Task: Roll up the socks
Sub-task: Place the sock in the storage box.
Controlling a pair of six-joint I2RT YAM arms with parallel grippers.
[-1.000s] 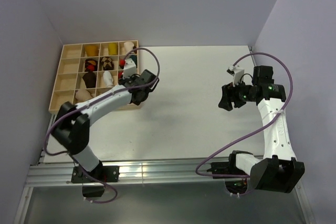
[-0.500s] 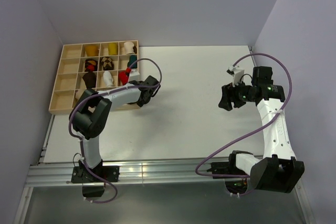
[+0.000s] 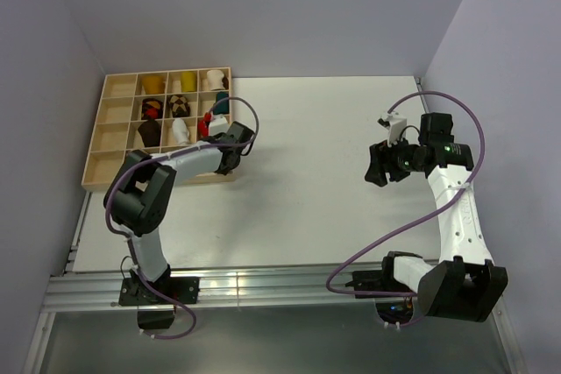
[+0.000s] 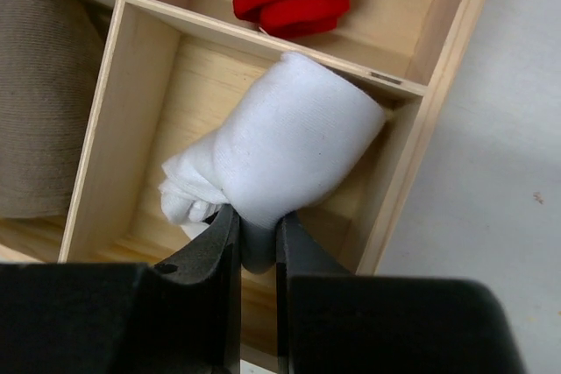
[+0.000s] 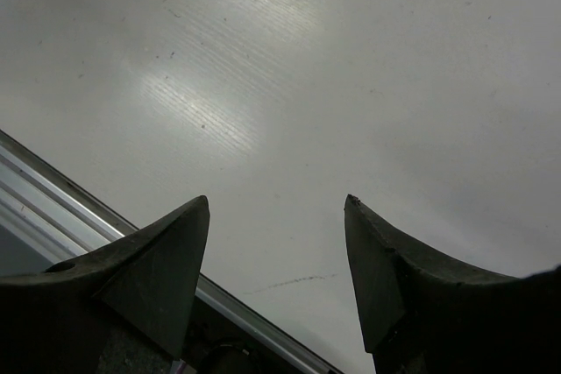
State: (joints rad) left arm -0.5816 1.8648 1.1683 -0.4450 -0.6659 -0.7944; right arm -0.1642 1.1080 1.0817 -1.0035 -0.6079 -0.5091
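Jaws of the left gripper [image 4: 257, 234] pinch a rolled white sock [image 4: 289, 146] inside the wooden tray [image 4: 451, 41]. The right gripper [image 5: 276, 216] is spread apart and empty. The task looks nearly finished.

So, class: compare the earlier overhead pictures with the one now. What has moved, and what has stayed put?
The left arm drew its elbow in toward the wooden tray, wrist staying at the tray's near right corner. Its jaws are shut on a white rolled sock there. The right arm, jaws open, stayed put.
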